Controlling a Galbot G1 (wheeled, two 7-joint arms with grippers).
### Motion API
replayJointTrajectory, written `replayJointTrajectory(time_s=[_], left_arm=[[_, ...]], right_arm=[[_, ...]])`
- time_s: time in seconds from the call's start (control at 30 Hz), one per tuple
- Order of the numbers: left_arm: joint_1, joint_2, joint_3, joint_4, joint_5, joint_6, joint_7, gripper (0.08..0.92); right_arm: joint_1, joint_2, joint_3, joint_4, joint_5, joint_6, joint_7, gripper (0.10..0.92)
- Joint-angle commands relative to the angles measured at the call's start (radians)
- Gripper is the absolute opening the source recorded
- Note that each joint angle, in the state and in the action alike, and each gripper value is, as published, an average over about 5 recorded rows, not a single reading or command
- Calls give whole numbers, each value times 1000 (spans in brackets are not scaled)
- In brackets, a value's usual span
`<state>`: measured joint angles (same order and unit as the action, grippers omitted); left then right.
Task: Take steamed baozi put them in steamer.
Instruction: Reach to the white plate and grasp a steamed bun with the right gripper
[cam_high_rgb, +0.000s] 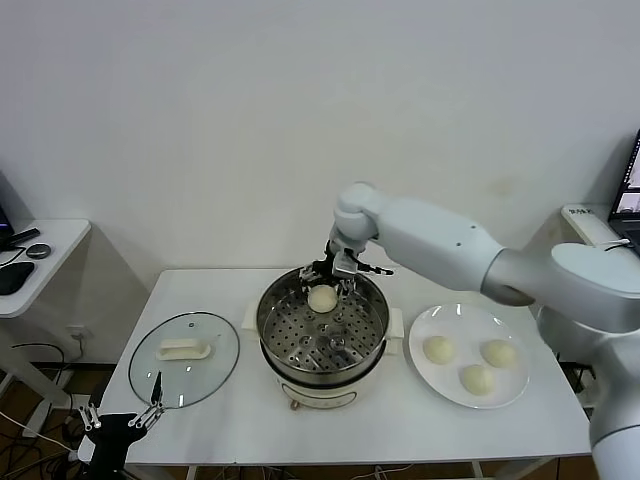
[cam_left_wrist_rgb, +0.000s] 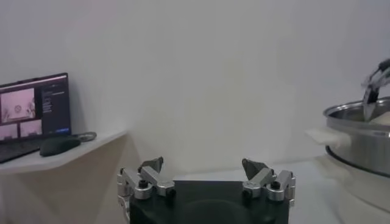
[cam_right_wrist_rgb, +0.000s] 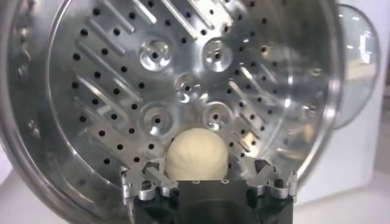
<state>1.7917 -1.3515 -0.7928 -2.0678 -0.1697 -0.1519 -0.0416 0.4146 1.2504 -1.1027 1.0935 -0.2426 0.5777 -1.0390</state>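
White bench (cam_high_rgb: 420, 420) carries everything. Right gripper (cam_high_rgb: 334, 274) hangs over the steamer (cam_high_rgb: 322, 335), jaws wide around nothing, 1 baozi (cam_high_rgb: 322, 298) on the tray beneath. 3 baozi (cam_high_rgb: 478, 378) sit on the plate (cam_high_rgb: 442, 325). Left gripper (cam_high_rgb: 122, 417) idles low, jaws wide.
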Motion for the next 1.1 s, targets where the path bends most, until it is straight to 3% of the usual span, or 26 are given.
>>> replayJointTrajectory(time_s=[0.03, 0.23, 0.4, 0.7, 1.1], left_arm=[[-6, 15, 8, 2, -10, 40, -12, 823], [-23, 44, 10, -6, -14, 73, -5, 823], [-47, 67, 13, 5, -3, 79, -6, 823], [-81, 87, 21, 37, -3, 58, 3, 823], [-83, 74, 17, 40, 2, 47, 14, 823]], right_arm=[[189, -200, -91, 284, 404, -411, -33, 822], [298, -402, -145, 474, 496, -810, -54, 823], [329, -565, -194, 577, 450, -967, -83, 823], [212, -746, -218, 588, 372, -1055, -48, 823], [-252, -736, 119, 364, 185, -855, -106, 823]])
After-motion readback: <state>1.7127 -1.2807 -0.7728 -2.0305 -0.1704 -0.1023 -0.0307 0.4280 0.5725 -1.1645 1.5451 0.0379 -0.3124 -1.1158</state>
